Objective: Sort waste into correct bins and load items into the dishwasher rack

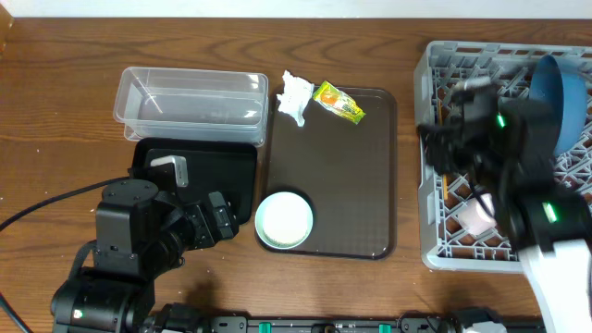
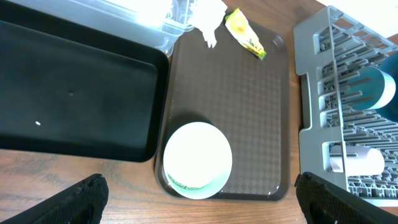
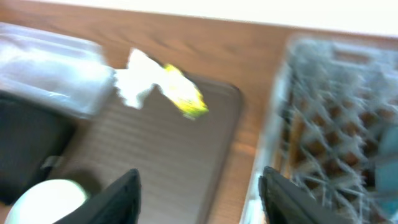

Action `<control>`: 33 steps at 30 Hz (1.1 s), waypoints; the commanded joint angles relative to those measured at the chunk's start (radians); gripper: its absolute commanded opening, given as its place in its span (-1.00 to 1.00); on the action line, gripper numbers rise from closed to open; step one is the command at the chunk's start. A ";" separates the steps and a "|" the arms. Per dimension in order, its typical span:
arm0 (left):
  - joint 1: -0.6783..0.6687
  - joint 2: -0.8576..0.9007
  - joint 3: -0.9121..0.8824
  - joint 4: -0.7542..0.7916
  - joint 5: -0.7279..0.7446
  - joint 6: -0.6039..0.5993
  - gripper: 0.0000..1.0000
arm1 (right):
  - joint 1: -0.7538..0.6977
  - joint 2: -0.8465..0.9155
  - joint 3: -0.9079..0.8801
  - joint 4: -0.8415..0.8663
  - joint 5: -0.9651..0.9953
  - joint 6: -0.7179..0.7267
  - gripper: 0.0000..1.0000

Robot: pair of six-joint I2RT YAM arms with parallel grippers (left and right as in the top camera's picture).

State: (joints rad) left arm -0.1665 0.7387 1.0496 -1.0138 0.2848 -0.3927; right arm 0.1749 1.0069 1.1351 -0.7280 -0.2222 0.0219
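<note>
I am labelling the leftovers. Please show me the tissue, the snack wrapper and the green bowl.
tissue (image 1: 295,95): overhead view, middle of the crumpled paper.
snack wrapper (image 1: 339,102): overhead view, centre of the yellow packet.
green bowl (image 2: 198,159): left wrist view, middle of its pale face.

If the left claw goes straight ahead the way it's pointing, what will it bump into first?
Probably the pale-green bowl on the brown tray. It sits straight ahead of the open left claw, though how far away is hard to judge.

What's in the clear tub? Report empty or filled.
Empty. Overhead, only the table shows through the tub; the tissue and wrapper lie outside it, at the brown tray's far end.
</note>
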 commanded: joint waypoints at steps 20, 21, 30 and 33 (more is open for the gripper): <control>0.000 -0.002 0.014 0.001 -0.006 0.003 0.96 | 0.075 -0.335 0.011 -0.389 0.140 -0.021 0.99; 0.000 -0.002 0.014 0.001 -0.006 0.003 0.96 | 0.075 -0.336 0.011 -0.382 0.148 -0.027 0.99; 0.000 -0.002 0.014 0.001 -0.006 0.003 0.96 | 0.002 -0.528 -0.177 -0.131 0.112 -0.090 0.99; 0.000 -0.002 0.014 0.001 -0.006 0.003 0.97 | -0.016 -0.637 -0.316 -0.047 0.109 -0.090 0.98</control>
State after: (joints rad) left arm -0.1665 0.7387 1.0496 -1.0130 0.2848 -0.3923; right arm 0.1783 0.4343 0.9138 -0.8001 -0.1081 -0.0490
